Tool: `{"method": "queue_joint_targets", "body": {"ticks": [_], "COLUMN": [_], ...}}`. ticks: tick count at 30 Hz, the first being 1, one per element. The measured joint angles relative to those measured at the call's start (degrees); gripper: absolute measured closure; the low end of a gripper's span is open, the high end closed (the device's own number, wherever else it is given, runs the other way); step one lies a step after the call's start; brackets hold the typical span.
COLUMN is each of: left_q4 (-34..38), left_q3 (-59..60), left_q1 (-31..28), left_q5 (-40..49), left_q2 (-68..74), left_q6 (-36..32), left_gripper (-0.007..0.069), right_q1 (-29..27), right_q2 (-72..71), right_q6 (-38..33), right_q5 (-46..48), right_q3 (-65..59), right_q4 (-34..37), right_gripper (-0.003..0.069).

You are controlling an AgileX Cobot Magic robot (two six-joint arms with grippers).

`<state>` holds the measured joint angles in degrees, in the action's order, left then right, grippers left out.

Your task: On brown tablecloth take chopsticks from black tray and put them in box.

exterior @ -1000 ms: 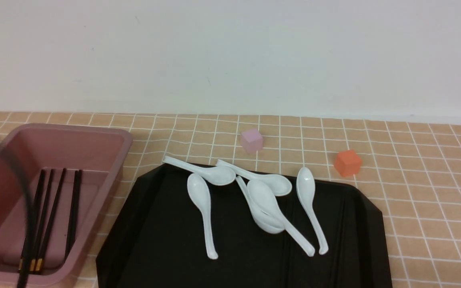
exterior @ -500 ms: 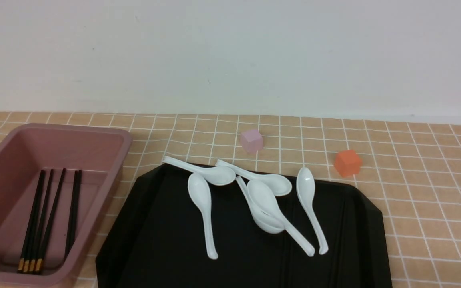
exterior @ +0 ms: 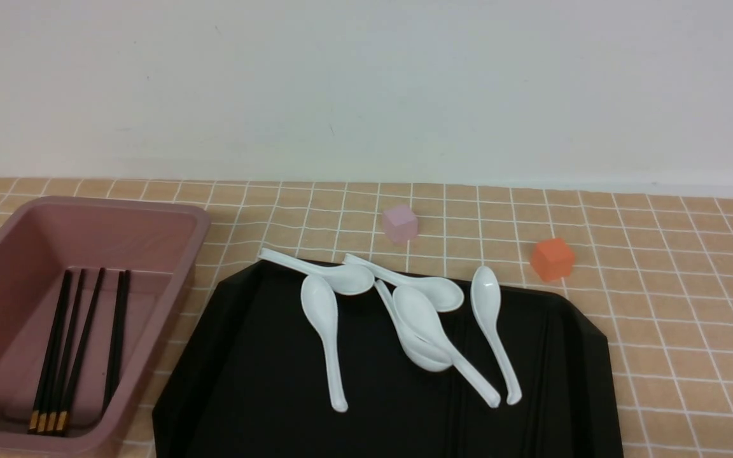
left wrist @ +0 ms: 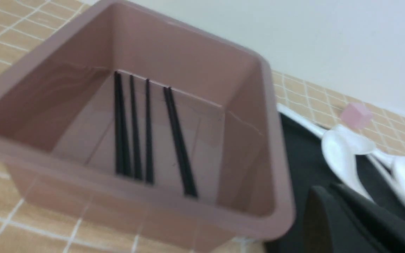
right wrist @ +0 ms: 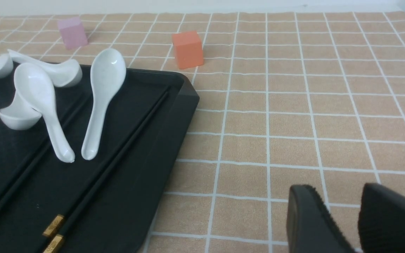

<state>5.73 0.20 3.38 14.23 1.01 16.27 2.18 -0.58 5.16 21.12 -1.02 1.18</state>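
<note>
The pink box (exterior: 118, 203) stands at the left on the brown tablecloth (exterior: 659, 318). Several black chopsticks (exterior: 116, 343) lie inside it, gold bands toward me. They also show in the left wrist view (left wrist: 148, 130). The black tray (exterior: 265, 394) lies in the middle. In the right wrist view four more chopsticks (right wrist: 118, 158) lie along the tray's right part. My left gripper (left wrist: 329, 214) is near the box's corner over the tray's edge; its fingers look together and empty. My right gripper (right wrist: 343, 218) hangs over bare cloth to the right of the tray, slightly open and empty.
Several white ceramic spoons (exterior: 322, 312) lie on the far half of the tray. A small pink cube (exterior: 399, 223) and an orange cube (exterior: 551, 259) sit on the cloth behind the tray. A white wall stands at the back.
A dark blurred part of my left arm that crossed the box a second ago has drawn back out of the front view. Chopsticks, spoons and tray lie as before.
</note>
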Motion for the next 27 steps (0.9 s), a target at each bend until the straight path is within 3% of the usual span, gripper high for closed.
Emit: {"method": "queue_joint_targets", "body": {"ticks": [10,27], "left_q4": [-1.6,-1.8], "left_q3": [1.5,1.5], "left_q1": [0.0,0.0], "left_q5": [7.3,7.8], "left_q2": [-1.7,-1.7], "left_q6": [0.0,0.0], "left_gripper": [0.0629,0.0617], "right_q1": [0.0,0.0], "right_q2": [0.0,0.0], "right_q6": [0.0,0.0], "right_q5": [0.0,0.0], "right_q3": [0.0,0.0], "right_q4": [0.0,0.0], "right_gripper": [0.0419,0.0419]}}
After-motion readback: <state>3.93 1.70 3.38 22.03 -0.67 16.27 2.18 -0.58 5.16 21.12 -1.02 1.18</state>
